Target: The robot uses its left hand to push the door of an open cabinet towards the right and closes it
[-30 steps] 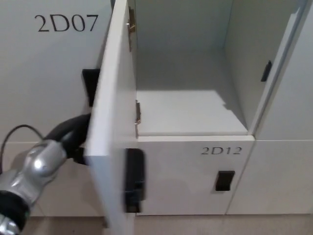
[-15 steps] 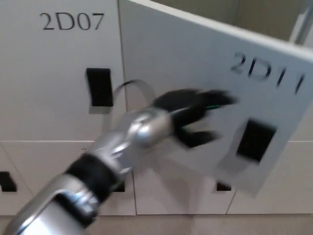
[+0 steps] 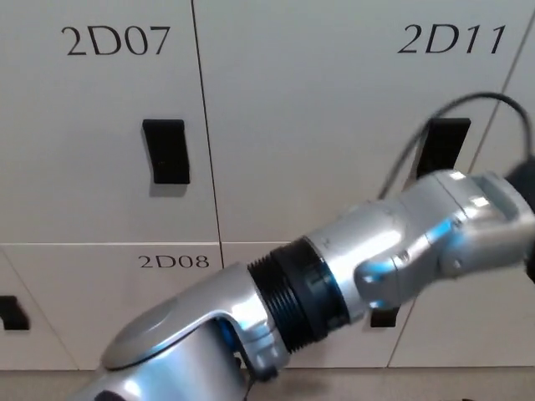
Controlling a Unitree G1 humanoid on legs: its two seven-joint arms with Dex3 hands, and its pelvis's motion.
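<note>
The white cabinet door marked 2D11 (image 3: 334, 125) lies flush with the doors around it, and none of the inside shows. Its black handle recess (image 3: 447, 138) sits at the right, partly behind a black cable (image 3: 468, 104). My left arm (image 3: 376, 259), silver with a black ribbed joint, reaches from the bottom left across the door front to the right edge. Only a black sliver of my left hand (image 3: 527, 184) shows at that edge, close to the door's right side. The right hand does not show.
Door 2D07 (image 3: 100, 125) with its black handle (image 3: 165, 150) is shut at the left. Door 2D08 (image 3: 109, 301) is below it. Another black handle (image 3: 10, 311) shows at the far left. A strip of floor (image 3: 468, 384) runs along the bottom.
The 2D11 door has swung right from wide open to flush with the cabinet front. My left arm swept right with it, and the hand has passed to the picture's right edge.
</note>
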